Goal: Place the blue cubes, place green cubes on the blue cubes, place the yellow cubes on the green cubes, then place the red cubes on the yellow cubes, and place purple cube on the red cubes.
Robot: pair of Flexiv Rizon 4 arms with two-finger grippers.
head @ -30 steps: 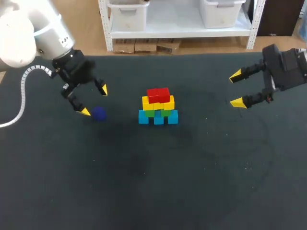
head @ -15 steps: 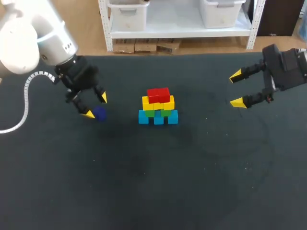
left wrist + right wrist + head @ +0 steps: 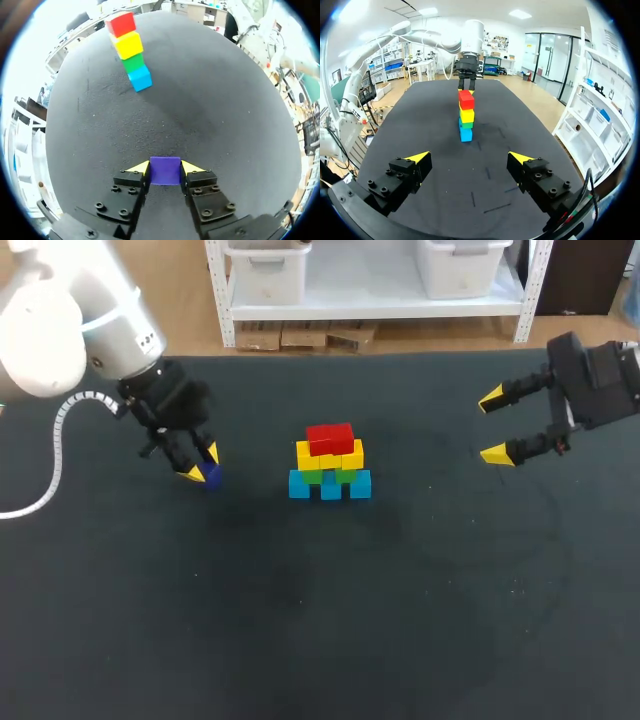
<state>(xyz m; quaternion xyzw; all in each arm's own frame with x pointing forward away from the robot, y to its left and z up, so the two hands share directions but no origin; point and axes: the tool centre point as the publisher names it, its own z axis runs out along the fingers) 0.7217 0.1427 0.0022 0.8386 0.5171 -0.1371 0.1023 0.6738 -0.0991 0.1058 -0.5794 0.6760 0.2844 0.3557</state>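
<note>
"Which step is this?"

"The last one, I'd say. The left gripper (image 3: 165, 168) has its fingers pressed against both sides of the purple cube (image 3: 165, 172), which sits on the table (image 3: 300, 620), apart from the stack (image 3: 330, 468)."

"And next?"

"Lift it and set it squarely on the red cubes (image 3: 330, 438). The right gripper (image 3: 492, 426) hangs wide open and empty."

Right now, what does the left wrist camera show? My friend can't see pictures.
The left gripper is shut on a purple cube on the black table. Ahead of it stands a tower of cubes: blue at the bottom, then green, yellow, and red on top.
</note>
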